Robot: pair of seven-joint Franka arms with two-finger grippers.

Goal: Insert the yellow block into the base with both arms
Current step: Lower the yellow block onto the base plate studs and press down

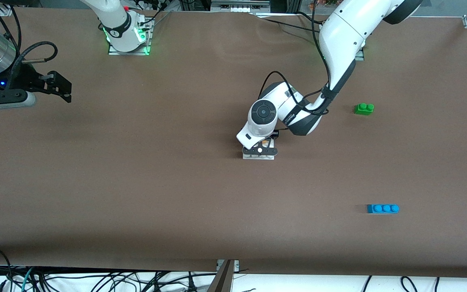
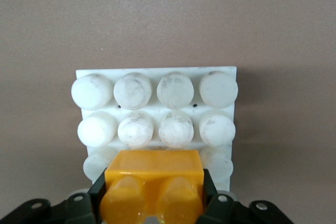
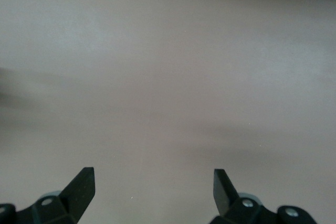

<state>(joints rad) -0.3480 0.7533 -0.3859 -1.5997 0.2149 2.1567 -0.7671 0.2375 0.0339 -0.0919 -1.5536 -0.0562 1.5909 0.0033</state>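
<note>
1. The left gripper [image 2: 155,203] has its jaws closed on the yellow block [image 2: 155,184], one finger on each end. It holds the block studs-up, low over the base [image 2: 157,77], near the middle of the tabletop [image 1: 136,182].
2. The right gripper [image 3: 155,187] hangs with its jaws spread wide and empty over bare tabletop at the right arm's end; that arm waits.
3. Risk, as I judge it: nothing pins the base, so a push from the left arm alone could slide or tip it.
4. Risk: the block sits over the base's rows nearest the wrist, and whether it lines up with the studs under it cannot be told. If it is off, it could jam or seat crooked.
5. Risk: if the jaws open before the block is pressed home, it may lift away or topple.
6. Count: one yellow block, one base, one green brick [image 1: 364,108], one blue brick [image 1: 382,209], two arms.
</note>
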